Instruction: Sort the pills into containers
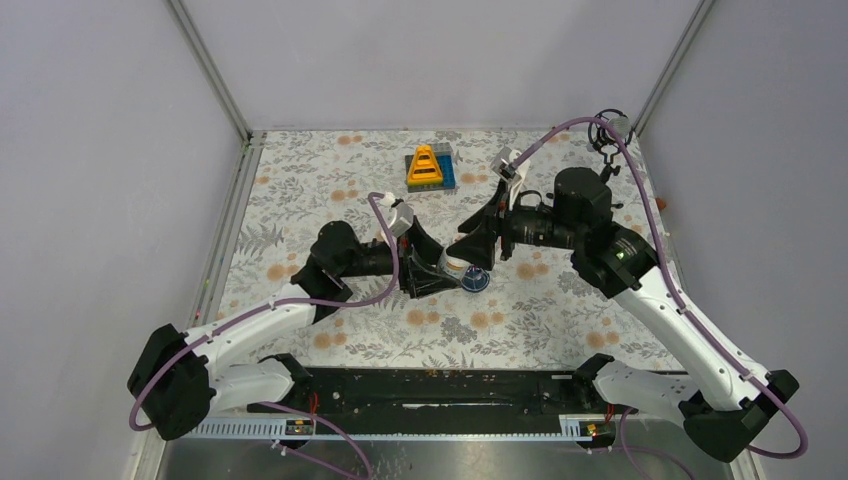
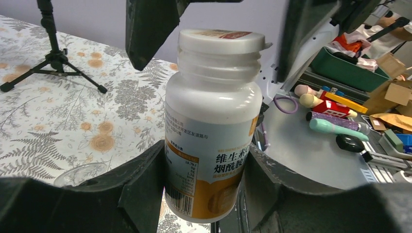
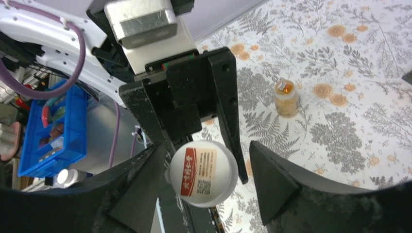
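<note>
Containers gather near the middle of the floral tabletop [image 1: 300, 190]. The white bottle [image 2: 211, 126], with an orange-and-white label and its white cap [image 3: 204, 173] on, is clamped by the body between the two fingers of the left end effector [image 2: 204, 191]; its base is clear of the tabletop. From above, the cap shows a red printed sticker. The right end effector [image 3: 206, 150] is spread open with one finger on each side of the cap, a gap showing on the wider side in the right wrist view. The dark-blue dish [image 1: 477, 281] lies just beside the held bottle. The amber bottle [image 3: 285, 98] stands upright on the tabletop, apart from both arms. Farther back, a yellow triangular toy [image 1: 425, 165] sits on a grey-blue base, and a small black tripod [image 2: 53, 56] stands near the tabletop's right rear corner.
</note>
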Tool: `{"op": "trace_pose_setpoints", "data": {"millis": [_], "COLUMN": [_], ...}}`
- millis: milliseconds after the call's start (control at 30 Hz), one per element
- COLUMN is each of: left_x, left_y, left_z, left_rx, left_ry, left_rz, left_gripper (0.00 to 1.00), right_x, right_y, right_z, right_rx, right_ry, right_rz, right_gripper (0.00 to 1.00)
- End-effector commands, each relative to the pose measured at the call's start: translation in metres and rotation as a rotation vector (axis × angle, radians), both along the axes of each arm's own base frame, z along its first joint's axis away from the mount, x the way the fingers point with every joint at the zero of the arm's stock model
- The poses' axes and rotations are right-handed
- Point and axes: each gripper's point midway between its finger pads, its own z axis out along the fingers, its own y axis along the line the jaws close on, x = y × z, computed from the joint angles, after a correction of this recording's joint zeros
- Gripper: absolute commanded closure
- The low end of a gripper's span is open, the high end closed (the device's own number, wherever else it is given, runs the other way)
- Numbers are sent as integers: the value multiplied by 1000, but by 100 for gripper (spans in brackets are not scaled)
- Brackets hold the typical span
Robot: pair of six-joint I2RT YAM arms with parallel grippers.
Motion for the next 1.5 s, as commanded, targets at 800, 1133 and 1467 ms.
{"op": "trace_pose_setpoints", "data": {"millis": [800,1133,1467], "left_x": [-11,-27,-26], "left_y": [21,25,27], "left_z": [35,45,46], "left_rx": [-124,-158,-175], "left_ry": [-270,-293,-291], "left_rz": [31,-28,-10], "left_gripper": [100,100,100], "right_x": [-2,53,62], "right_y": [20,5,-10], "right_z": [50,13,19], "right_rx": [193,99,82], "right_ry": [267,265,193], "right_rz": [57,-221,-317], "right_gripper": [55,41,34]}}
